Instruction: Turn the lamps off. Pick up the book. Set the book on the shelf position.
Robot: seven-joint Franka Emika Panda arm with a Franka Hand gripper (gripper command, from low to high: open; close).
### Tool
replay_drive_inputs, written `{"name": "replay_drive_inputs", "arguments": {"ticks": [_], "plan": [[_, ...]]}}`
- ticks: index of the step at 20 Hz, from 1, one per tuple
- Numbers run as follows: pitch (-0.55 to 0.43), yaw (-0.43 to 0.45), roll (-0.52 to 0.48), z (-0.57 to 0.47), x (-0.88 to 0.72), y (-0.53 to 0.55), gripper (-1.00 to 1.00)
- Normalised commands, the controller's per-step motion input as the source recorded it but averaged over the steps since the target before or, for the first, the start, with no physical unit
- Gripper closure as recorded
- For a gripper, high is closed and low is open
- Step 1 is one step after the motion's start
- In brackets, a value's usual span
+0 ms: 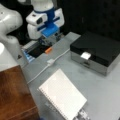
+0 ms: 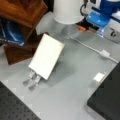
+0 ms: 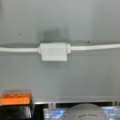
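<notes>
Wrist view: gripper over the inline cord switch [image 3: 53,51]

In a front view the gripper [image 1: 50,37], its spread indiscernible, hangs above the bench's far edge; the book [image 1: 62,96] leans near the front edge. Drift could miss the switch.

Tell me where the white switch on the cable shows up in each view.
A front view: the switch is left of centre, above the book.
A front view: the switch is at the right, beside the black box.
Wrist view: the switch is left of centre, upper half.
Shared landmark: the orange piece.
</notes>
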Motion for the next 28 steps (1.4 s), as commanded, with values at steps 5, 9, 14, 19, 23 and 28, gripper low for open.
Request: {"name": "replay_drive_inputs", "arguments": {"ticks": [5,9,14,19,23,28], "plan": [[0.27,0.106,-0.036,0.36,0.7,-0.28,-1.0],[0.212,0.127,-0.035,0.28,0.53,-0.26,-1.0],[0.193,0.108,-0.061,0.18,0.45,-0.24,-1.0],[0.166,0.093,-0.081,0.11,0.45,-0.15,-1.0],[0.185,0.07,-0.122,0.14,0.5,-0.08,-1.0],[0.223,0.127,-0.181,0.14,0.53,0.02,-1.0]]}}
